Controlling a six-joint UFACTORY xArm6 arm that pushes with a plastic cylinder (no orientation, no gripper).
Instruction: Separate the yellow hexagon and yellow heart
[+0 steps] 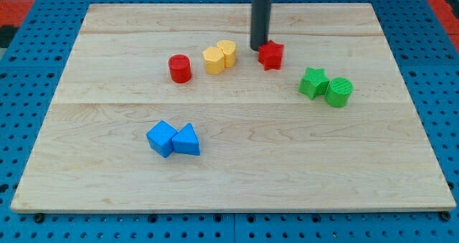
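Note:
Two yellow blocks stand touching at the board's upper middle: the yellow hexagon on the view's left and the yellow heart on its right. My tip is a dark rod coming down from the view's top. It ends right of the heart, a short gap away, and right beside the left edge of the red star.
A red cylinder stands left of the heart. A green star and a green cylinder touch at the right. A blue cube and a blue triangle touch at the lower left. The wooden board lies on a blue pegboard.

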